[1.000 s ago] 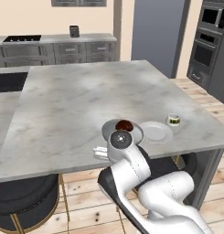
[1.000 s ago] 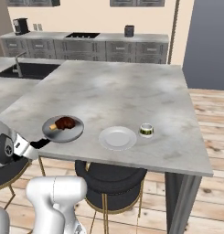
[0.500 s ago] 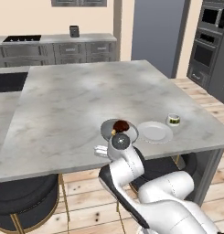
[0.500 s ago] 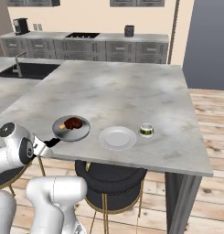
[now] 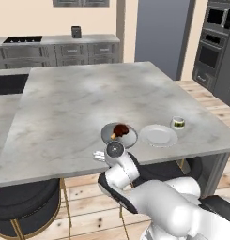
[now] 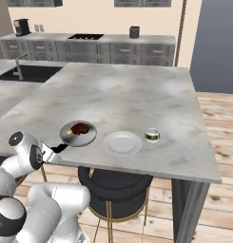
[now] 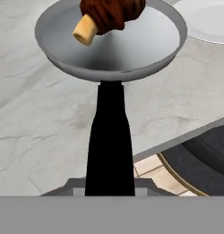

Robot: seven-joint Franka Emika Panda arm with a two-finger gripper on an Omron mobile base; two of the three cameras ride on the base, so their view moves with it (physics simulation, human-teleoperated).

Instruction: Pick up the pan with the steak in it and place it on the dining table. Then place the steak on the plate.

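Though its fingertips are cut off below, the end effector (image 6: 55,153) grips the pan (image 7: 111,41) handle, steak (image 7: 109,13) partly cropped.

Pan (image 6: 78,133) with steak (image 6: 81,127) — now farther over the dining table (image 6: 122,99), nearer the plate (image 6: 122,143).

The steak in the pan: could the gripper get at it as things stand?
Probably not yet. The gripper is shut on the pan's black handle, so it is occupied. The steak lies uncovered in the pan, with the plate beside it, so nothing would block it once the handle is released.
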